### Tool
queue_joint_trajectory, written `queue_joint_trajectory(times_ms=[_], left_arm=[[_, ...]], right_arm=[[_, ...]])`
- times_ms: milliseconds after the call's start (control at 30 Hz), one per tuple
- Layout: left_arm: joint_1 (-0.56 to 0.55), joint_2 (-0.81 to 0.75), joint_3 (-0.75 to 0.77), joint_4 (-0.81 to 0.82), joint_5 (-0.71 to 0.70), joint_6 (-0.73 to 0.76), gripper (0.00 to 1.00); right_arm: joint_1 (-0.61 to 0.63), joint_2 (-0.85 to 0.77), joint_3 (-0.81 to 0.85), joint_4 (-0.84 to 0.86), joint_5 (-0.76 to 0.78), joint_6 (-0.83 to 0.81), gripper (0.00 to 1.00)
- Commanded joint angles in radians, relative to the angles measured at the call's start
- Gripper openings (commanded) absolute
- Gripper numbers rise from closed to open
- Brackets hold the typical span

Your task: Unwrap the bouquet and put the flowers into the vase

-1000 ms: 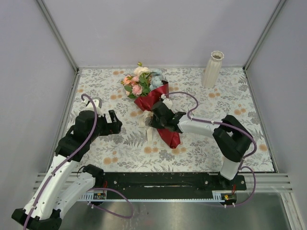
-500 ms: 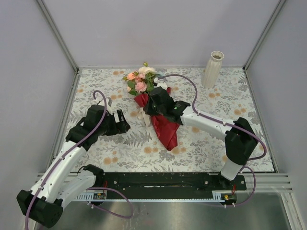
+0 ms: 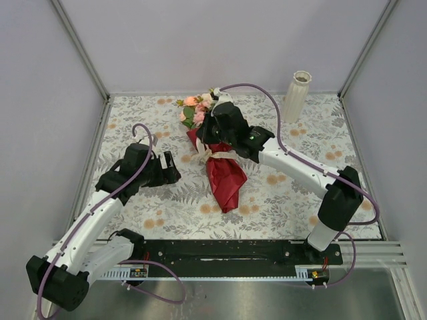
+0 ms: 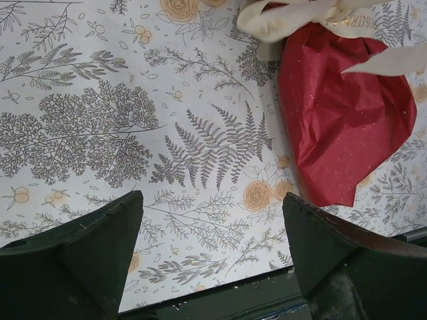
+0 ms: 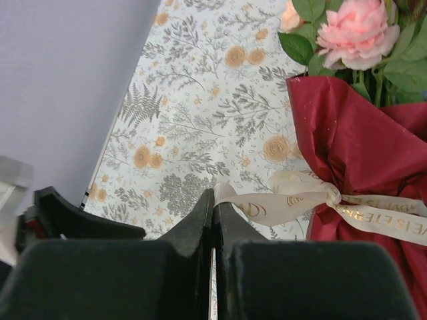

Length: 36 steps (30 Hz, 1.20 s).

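Observation:
The bouquet [image 3: 223, 179], maroon crinkled paper tied with a cream ribbon [image 3: 208, 155], lies mid-table with its point toward the near edge. Its flowers [image 3: 197, 110], pink and peach roses with green leaves, point to the back. My right gripper [image 3: 208, 141] hovers over the bouquet's neck. In the right wrist view it [image 5: 213, 197] is shut on a loose end of the ribbon [image 5: 293, 203], beside the wrap [image 5: 353, 147] and a pink rose [image 5: 357, 33]. My left gripper [image 3: 172, 171] stands open left of the wrap [image 4: 340, 127], nothing between its fingers [image 4: 107, 233]. The cream ribbed vase [image 3: 295, 95] stands upright at the back right.
A floral tablecloth [image 3: 287, 193] covers the table. Grey walls and metal posts close in the left, back and right sides. A black rail [image 3: 227, 252] with the arm bases runs along the near edge, and shows dark below the left gripper [image 4: 253, 293].
My right gripper has moved toward the back with the ribbon end; the bouquet stayed roughly where it was. The left arm has reached right toward the wrap, jaws slightly narrower.

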<state>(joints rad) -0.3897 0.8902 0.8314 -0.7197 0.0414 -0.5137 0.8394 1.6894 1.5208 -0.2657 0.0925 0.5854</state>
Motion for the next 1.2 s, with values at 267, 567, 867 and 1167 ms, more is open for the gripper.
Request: queue_joint_trajectory(times_ms=[267,567,867,1167], left_arm=[[0.005,-0.02,0.008,0.028,0.02,0.087,0.91],[0.005,-0.027,-0.008,0.031,0.034,0.077,0.91],[0.006,0.018,0.032,0.026,0.074,0.047,0.9],[0.006,0.229,0.075,0.233,0.238,-0.032,0.86]], right_arm=[[-0.007,-0.115,0.291,-0.044,0.03,-0.085,0.0],[-0.011,-0.25,0.294,-0.012,0.163,-0.157,0.0],[-0.022,-0.375,0.106,0.02,0.276,-0.222,0.0],[-0.028,-0.568,-0.509,0.29,0.145,0.011,0.0]])
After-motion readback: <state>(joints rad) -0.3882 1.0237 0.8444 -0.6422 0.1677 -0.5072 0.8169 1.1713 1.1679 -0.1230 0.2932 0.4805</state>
